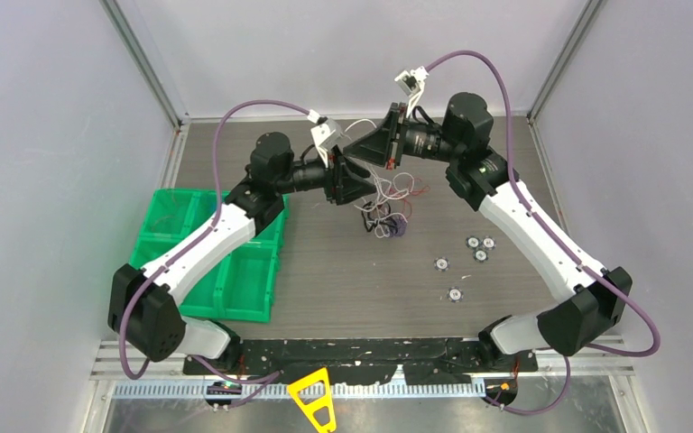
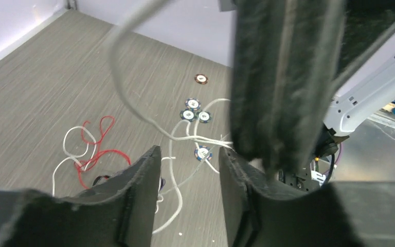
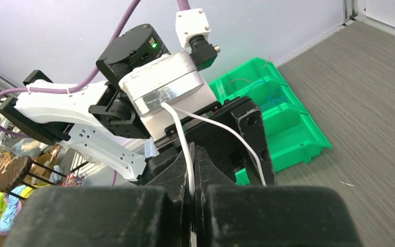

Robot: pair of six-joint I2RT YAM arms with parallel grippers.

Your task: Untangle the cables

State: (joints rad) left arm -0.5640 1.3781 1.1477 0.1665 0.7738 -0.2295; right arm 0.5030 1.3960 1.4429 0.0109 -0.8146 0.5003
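The cables hang as a loose tangle of white, red, black and purple wires from the two grippers down to the table's middle. My right gripper is raised and shut on a white cable, which runs up between its closed jaws. My left gripper is right beside it and open. In the left wrist view, white strands pass through the gap between its fingertips without being pinched. A red cable lies looped on the table below.
A green divided bin stands at the left and also shows in the right wrist view. Several small round discs lie right of the tangle, also seen from the left wrist. Walls enclose the table.
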